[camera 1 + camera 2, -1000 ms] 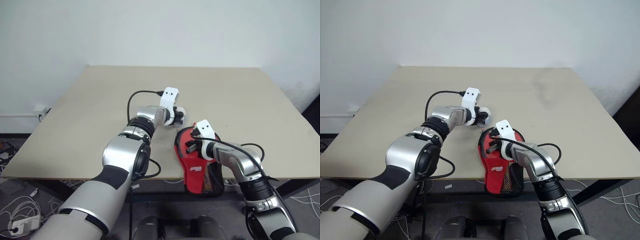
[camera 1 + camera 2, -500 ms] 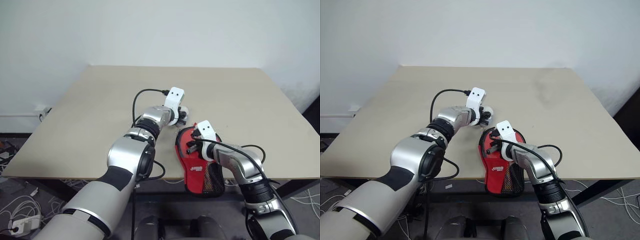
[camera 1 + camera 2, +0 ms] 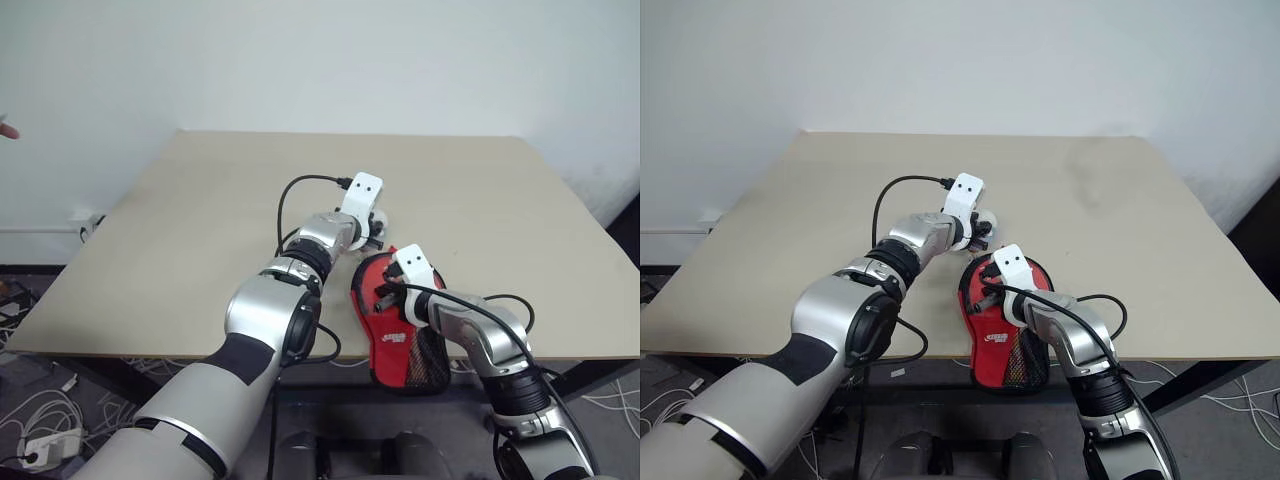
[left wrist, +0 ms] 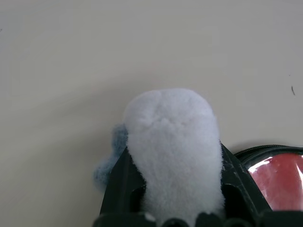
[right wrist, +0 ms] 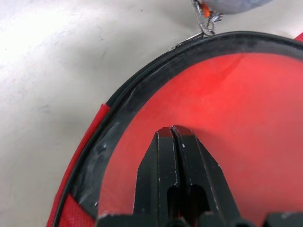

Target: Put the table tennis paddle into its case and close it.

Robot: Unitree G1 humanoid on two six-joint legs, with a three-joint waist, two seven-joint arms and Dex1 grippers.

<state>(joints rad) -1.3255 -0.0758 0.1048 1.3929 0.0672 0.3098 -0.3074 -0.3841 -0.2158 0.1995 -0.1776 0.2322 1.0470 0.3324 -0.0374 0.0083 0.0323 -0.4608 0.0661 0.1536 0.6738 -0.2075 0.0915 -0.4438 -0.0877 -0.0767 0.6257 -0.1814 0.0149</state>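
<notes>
The case (image 3: 392, 330) lies at the table's front edge, red side with a white logo up, and its black mesh handle end (image 3: 428, 362) hangs over the edge. The paddle's red face (image 5: 222, 109) shows through the case's clear panel. A white fluffy pompom (image 4: 170, 137) hangs by a small metal chain (image 5: 203, 23) from the zip at the case's far rim. My left gripper (image 3: 376, 233) is shut on that pompom just beyond the rim. My right gripper (image 5: 171, 130) is shut with its tips resting on the clear panel, holding nothing.
The tan table (image 3: 200, 210) spreads wide to the left and behind the case. A pale wall stands behind it. Cables lie on the floor (image 3: 40, 420) at the lower left. A person's fingertip (image 3: 6, 130) shows at the far left.
My left gripper has moved to the right with the pompom, closer to the case's far rim. The right gripper and the case have stayed put.
</notes>
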